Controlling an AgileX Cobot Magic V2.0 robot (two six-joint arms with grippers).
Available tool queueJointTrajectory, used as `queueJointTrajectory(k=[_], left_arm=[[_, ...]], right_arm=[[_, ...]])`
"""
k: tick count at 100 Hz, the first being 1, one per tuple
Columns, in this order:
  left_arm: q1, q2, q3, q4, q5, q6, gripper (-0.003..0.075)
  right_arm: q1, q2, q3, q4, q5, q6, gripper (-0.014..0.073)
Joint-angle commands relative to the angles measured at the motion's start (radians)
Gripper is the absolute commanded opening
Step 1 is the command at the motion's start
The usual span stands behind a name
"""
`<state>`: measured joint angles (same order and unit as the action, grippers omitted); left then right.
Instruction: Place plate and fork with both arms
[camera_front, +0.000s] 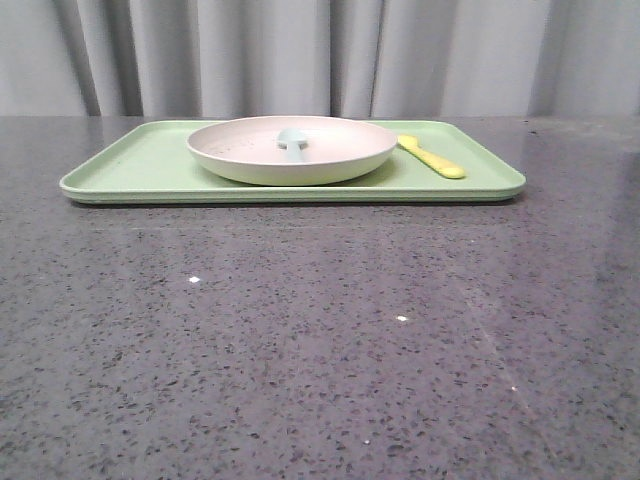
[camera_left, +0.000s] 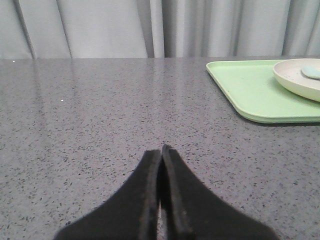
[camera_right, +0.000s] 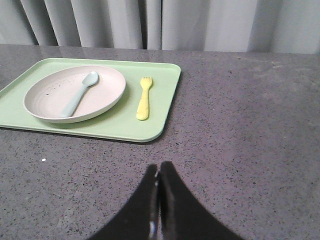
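The pale cream-pink plate (camera_front: 300, 160) (camera_right: 102, 97) (camera_left: 295, 80) rests on a light-green tray (camera_front: 140, 165) (camera_right: 160, 100) (camera_left: 250, 90) at the far middle of the table. A pale blue spoon (camera_front: 291, 143) (camera_right: 80, 92) lies inside the plate. The yellow fork (camera_front: 432, 157) (camera_right: 144, 98) lies flat on the tray just right of the plate. In its wrist view my left gripper (camera_left: 161, 150) is shut with nothing in it, over bare table well apart from the tray. My right gripper (camera_right: 159, 167) is also shut and holds nothing, short of the tray's near corner. Neither gripper shows in the front view.
A dark speckled stone tabletop (camera_front: 320, 340) stretches from the tray toward the camera. Grey curtains (camera_front: 320, 55) hang behind the table's far edge.
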<state>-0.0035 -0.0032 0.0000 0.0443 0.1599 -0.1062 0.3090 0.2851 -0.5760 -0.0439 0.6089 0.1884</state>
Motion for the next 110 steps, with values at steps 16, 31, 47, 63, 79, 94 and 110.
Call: queueJointTrajectory(k=[16, 31, 47, 63, 79, 94, 110], left_arm=[[0.005, -0.033, 0.013, -0.01, -0.082, 0.0, -0.002], [0.005, -0.033, 0.013, -0.01, -0.082, 0.0, -0.002], [0.005, -0.033, 0.013, -0.01, -0.082, 0.0, -0.002], [0.005, -0.033, 0.013, -0.01, -0.082, 0.0, -0.002], [0.005, -0.033, 0.013, -0.01, -0.082, 0.0, -0.002], [0.005, -0.033, 0.013, -0.01, -0.082, 0.0, -0.002], [0.005, -0.031, 0.013, -0.01, -0.082, 0.0, -0.002]], right_arm=[[-0.002, 0.008, -0.023, -0.013, -0.079, -0.012, -0.0004], [-0.002, 0.008, -0.023, -0.013, -0.079, -0.012, -0.0004], [-0.002, 0.008, -0.023, -0.013, -0.079, -0.012, -0.0004], [-0.002, 0.008, -0.023, -0.013, -0.079, -0.012, -0.0004], [-0.002, 0.008, -0.023, -0.013, -0.079, -0.012, -0.0004], [-0.002, 0.008, -0.019, -0.013, -0.079, -0.012, -0.0004], [-0.007, 0.006, -0.001, -0.013, -0.091, -0.012, -0.0004]])
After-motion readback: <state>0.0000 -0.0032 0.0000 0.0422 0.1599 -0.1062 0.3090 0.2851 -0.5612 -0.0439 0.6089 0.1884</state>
